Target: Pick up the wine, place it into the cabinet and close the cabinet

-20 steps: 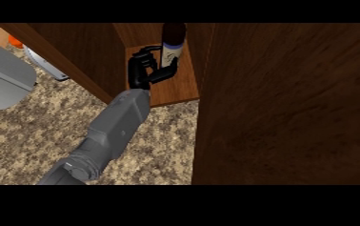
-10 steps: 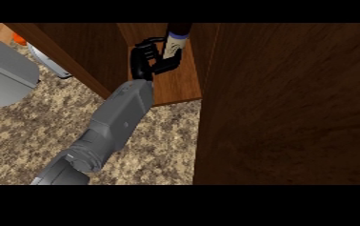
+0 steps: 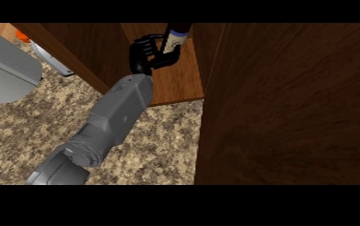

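1. One grey forearm [image 3: 116, 110] enters from the lower left edge and runs up and to the right over one speckled counter [image 3: 155, 144]. No second arm shows.

2. One hand shows, the left hand [image 3: 144, 56], at the far end of the forearm. Its fingers and thumb are curled round the wine bottle [image 3: 174, 40]. The fingers wrap the side of the bottle at its pale label.

3. One wine bottle is visible. It sits in the hand's grasp, just to the right of the palm, with its dark top past the fingertips, at the upper edge of the view. The bottle is inside the cabinet opening, above the cabinet floor [image 3: 179, 82]. Whether its base touches that floor cannot be told, as the hand hides the lower part.

4. One cabinet is visible, in brown wood. Its floor lies directly below and to the right of the hand.
   - One wooden panel [image 3: 77, 48] stands to the left of the hand, angled outward.
   - One large wooden panel [image 3: 281, 106] stands to the right of the hand and fills the right side of the view.

5. Well to the left of the hand, beyond the left panel, are one grey object [image 3: 14, 75] and one small orange item [image 3: 23, 38]. The grey object is cut off by the edge of the view.
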`<action>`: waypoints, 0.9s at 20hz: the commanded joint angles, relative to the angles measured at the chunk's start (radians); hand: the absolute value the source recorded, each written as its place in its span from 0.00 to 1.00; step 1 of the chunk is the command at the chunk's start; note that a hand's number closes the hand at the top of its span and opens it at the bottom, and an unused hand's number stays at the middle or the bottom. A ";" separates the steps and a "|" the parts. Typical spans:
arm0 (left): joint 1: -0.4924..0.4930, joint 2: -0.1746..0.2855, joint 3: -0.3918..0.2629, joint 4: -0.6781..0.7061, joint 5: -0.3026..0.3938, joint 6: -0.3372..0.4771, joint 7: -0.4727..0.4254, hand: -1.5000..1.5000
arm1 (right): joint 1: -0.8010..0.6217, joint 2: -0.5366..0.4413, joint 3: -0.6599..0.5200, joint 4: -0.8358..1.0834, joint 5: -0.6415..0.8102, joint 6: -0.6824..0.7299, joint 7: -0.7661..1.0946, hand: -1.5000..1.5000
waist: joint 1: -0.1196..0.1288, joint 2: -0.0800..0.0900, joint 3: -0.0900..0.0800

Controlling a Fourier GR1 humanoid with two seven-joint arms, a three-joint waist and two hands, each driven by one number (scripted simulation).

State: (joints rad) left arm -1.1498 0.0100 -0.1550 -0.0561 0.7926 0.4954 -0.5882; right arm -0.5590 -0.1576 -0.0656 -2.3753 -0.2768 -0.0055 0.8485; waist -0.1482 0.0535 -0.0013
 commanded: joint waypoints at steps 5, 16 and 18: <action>-0.013 0.035 -0.118 0.055 -0.127 0.134 -0.023 1.00 | 0.002 -0.003 -0.003 -0.029 -0.025 0.011 0.000 0.00 | -0.015 0.007 0.002; 0.044 0.113 -0.163 0.056 -0.176 0.249 0.020 1.00 | 0.006 -0.004 0.001 -0.040 -0.024 0.017 0.003 0.00 | -0.026 0.015 -0.002; 0.047 0.095 -0.169 0.056 -0.185 0.277 0.030 1.00 | 0.005 0.002 0.007 -0.023 -0.031 0.021 -0.006 0.00 | -0.018 0.016 -0.002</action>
State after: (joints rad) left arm -1.1376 0.0871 -0.3153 -0.0121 0.6185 0.7348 -0.5696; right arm -0.5590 -0.1572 -0.0623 -2.3750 -0.2816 0.0127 0.8344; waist -0.1693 0.0648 0.0001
